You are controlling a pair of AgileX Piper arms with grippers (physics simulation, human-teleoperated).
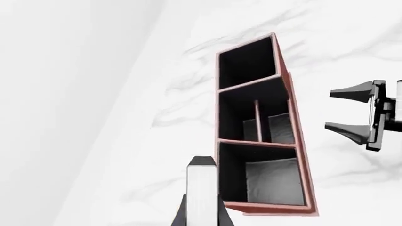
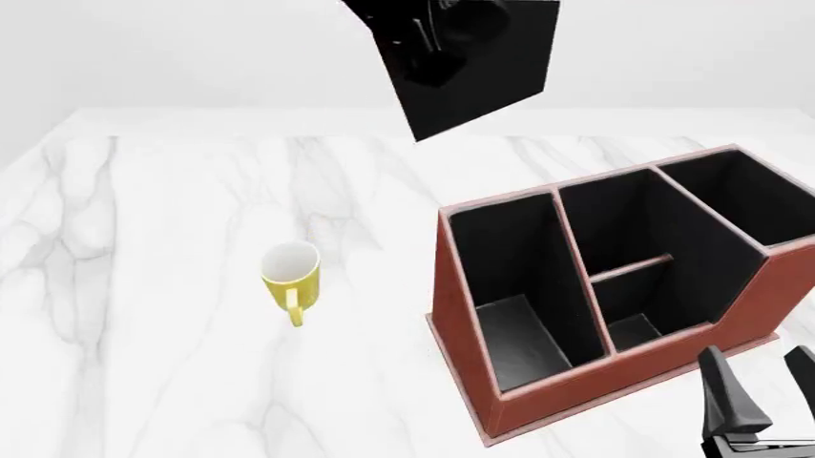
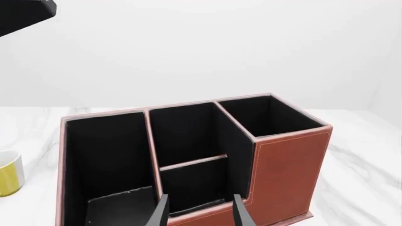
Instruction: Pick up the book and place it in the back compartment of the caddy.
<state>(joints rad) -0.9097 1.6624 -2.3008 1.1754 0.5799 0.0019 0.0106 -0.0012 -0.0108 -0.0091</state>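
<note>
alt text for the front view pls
A black book hangs tilted in the air above a white marble table, behind a reddish-brown caddy with four empty compartments. A yellow mug stands to the caddy's left.

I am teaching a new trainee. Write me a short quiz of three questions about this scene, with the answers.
1. True or false: the small black book with white page edges lies inside the reddish-brown box caddy.
2. The left hand is: A) open; B) shut on the book; C) touching a mug.
3. Fill in: the caddy has ___ compartments.
Key: 1 false; 2 B; 3 four.
</note>
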